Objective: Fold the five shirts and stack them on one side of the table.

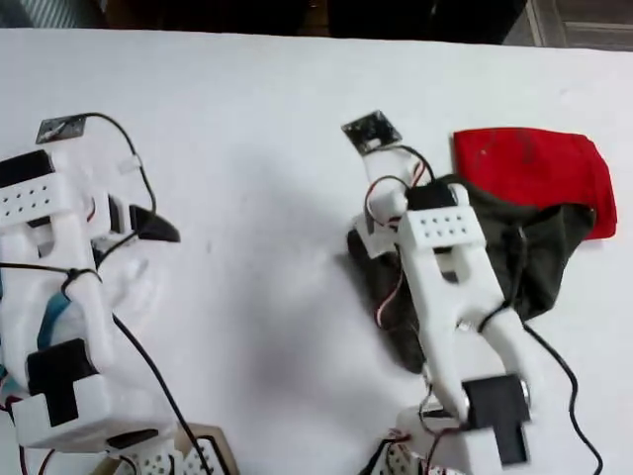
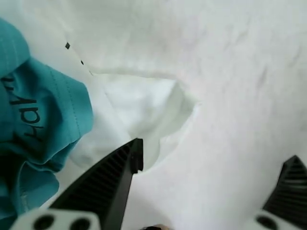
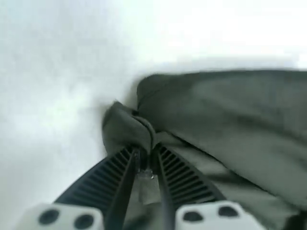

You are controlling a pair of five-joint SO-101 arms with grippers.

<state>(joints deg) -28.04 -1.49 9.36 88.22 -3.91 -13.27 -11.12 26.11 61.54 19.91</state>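
Observation:
A dark olive shirt (image 1: 539, 247) lies crumpled at the right of the table, partly over a folded red shirt (image 1: 534, 168). My right gripper (image 3: 145, 155) is shut on a bunched edge of the olive shirt (image 3: 220, 120); that arm (image 1: 450, 267) stands over the cloth's left side. At the left, my left gripper (image 2: 211, 165) is open above a white shirt (image 2: 139, 110) that blends with the table. A teal shirt (image 2: 33, 115) lies beside the white one, and in the high view a strip of the teal shirt (image 1: 51, 319) peeks from under the left arm (image 1: 59, 287).
The table (image 1: 267, 148) is covered in white cloth. Black cables trail from both arms near the front edge. A small dark square tag (image 1: 371, 131) and another (image 1: 61, 128) sit by each arm's wrist. Bare table stretches between the two arms.

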